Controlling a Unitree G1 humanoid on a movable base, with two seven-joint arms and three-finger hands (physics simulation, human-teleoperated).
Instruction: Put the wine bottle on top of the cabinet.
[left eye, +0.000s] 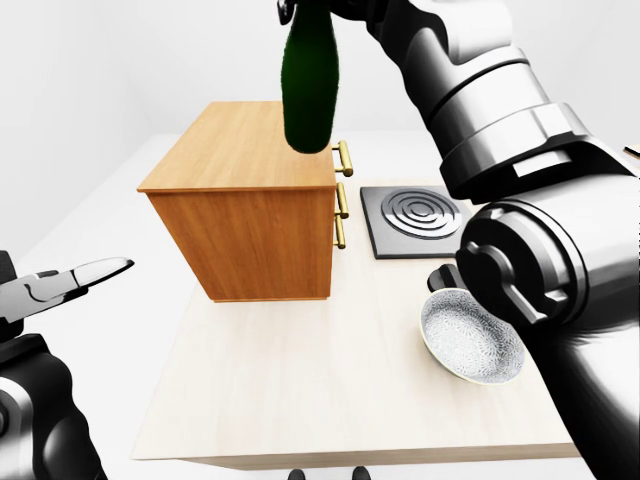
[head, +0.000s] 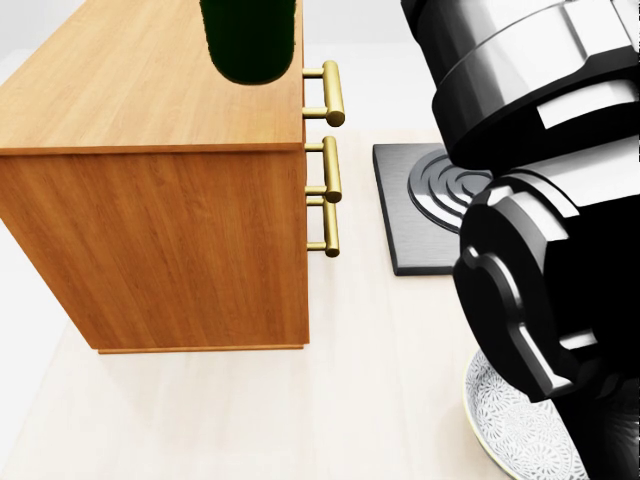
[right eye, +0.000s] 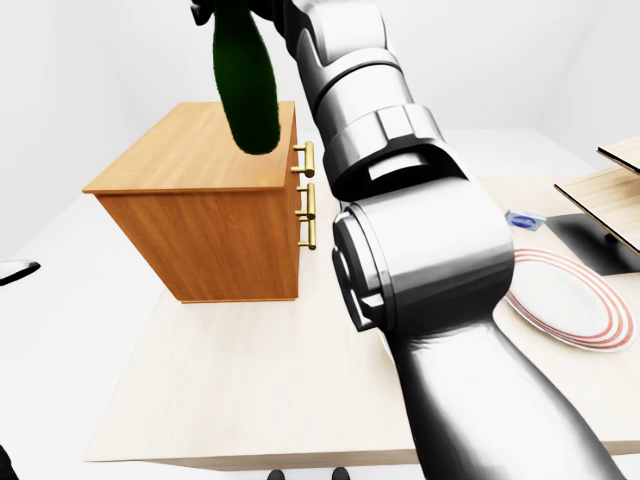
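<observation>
Overhead, right hand (left eye: 318, 8) clamped on wine bottle (left eye: 309, 85) neck, bottle hanging above cabinet (left eye: 240, 160).

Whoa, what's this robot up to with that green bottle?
The robot is holding a dark green wine bottle by its neck with its right hand, which is mostly cut off at the top of the left-eye view. The bottle hangs in the air above the wooden cabinet, not yet set down on it. Its left hand waits off to the left of the view, fingers open and empty. A patterned bowl and a stove plate sit on the table.
</observation>
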